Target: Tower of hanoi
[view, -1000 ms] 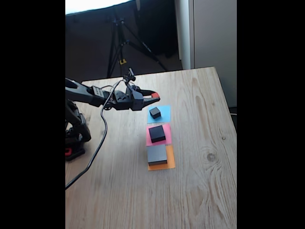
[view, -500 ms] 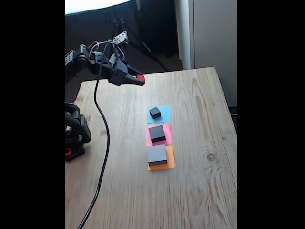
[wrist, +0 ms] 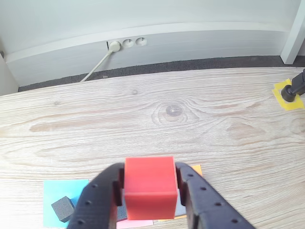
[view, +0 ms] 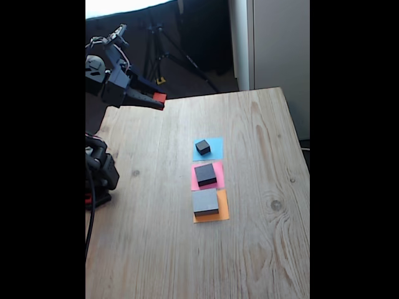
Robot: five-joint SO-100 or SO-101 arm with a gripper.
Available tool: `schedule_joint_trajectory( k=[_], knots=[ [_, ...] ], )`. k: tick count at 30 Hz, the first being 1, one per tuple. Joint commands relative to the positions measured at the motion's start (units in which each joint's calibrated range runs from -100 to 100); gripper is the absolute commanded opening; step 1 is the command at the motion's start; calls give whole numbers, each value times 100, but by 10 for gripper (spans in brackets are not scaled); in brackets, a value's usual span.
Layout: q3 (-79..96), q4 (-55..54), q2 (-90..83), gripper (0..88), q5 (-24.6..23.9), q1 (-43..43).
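Observation:
My gripper [view: 158,98] is raised high over the table's far left corner in the fixed view, shut on the tiny red cube [view: 160,97]. From the wrist, the red cube [wrist: 149,186] sits clamped between the black fingers [wrist: 97,200], gripper [wrist: 149,191]. Three blocks stand in a row on paper squares: the small black cube [view: 202,147] on blue, the medium black block [view: 205,174] on pink, the large flat grey block [view: 205,202] on orange. The small black cube [wrist: 63,209] on blue paper lies low at the left in the wrist view.
The wooden table [view: 262,237] has bare room to the right and front. The arm's base [view: 98,177] stands at the left edge with a cable hanging. A tripod [view: 159,53] stands behind the table. A wall socket and cord [wrist: 114,46] appear past the far edge.
The gripper has lifted and swung back to the left with the red cube, from beside the blue square up to the far left corner. The three blocks have not moved.

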Motion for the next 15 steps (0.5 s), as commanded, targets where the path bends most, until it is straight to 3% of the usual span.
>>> schedule_joint_trajectory(
  k=[1,9,15],
  knots=[
    [-192,104,-263,31,141,300],
    [1644,-90,-763,32,709,802],
    [4126,-1871,-937,32,1077,1144]
  ],
)
